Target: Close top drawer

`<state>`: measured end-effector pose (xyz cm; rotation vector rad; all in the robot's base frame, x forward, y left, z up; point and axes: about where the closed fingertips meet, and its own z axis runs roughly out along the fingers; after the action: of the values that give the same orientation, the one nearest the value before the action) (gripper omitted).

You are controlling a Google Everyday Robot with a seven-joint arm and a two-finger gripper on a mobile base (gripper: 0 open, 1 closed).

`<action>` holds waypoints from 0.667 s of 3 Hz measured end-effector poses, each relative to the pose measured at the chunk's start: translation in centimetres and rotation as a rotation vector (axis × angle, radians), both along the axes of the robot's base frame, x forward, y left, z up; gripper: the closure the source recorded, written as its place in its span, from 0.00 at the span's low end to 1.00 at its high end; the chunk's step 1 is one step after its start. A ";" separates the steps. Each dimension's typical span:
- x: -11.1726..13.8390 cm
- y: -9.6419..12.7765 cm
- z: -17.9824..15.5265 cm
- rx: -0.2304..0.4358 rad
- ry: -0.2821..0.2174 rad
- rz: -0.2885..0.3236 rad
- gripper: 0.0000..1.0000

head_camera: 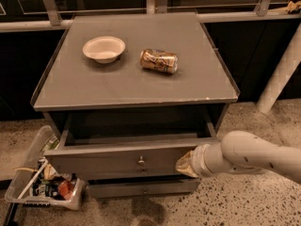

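The top drawer (pixel 108 161) of the grey cabinet is pulled partly out, its flat front showing a small round metal knob (pixel 140 161) at centre. The drawer looks empty inside. My gripper (pixel 184 164) comes in from the right on a white arm and sits against the right end of the drawer front, to the right of the knob.
On the cabinet top (pixel 131 79) lie a white bowl (pixel 104 48) and a tipped drink can (pixel 159 60). A lower drawer front (pixel 141 188) shows below. A clear bin of rubbish (pixel 40 182) stands on the floor at left. A white post (pixel 282 69) stands at right.
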<state>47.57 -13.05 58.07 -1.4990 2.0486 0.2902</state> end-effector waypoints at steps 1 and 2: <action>0.1 0.1 -0.4 0.001 0.008 -0.001 0.82; 0.7 0.3 1.5 -0.027 -0.028 0.008 0.59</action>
<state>48.31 -12.75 59.61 -1.5195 2.0326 0.2438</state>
